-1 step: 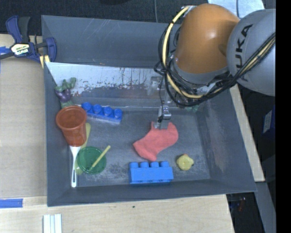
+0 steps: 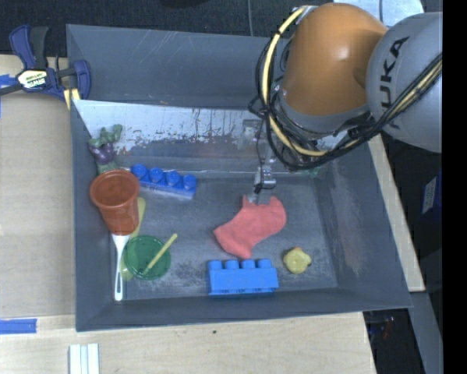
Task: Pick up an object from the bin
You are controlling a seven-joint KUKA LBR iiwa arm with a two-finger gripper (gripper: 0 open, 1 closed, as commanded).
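My gripper (image 2: 263,185) hangs under the orange wrist cover, its metal tip just above the upper edge of a soft red piece shaped like a sock (image 2: 251,226) in the middle of the bin. In front of that lies a wide blue building brick (image 2: 242,276), and a small yellow lump (image 2: 297,260) sits to its right.
Along the back lies a long blue studded brick (image 2: 164,181). An orange cup (image 2: 116,200) lies at the left, with a green lid and yellow stick (image 2: 147,256), a white spoon (image 2: 120,267) and a small purple-green toy (image 2: 104,146) in the back left corner.
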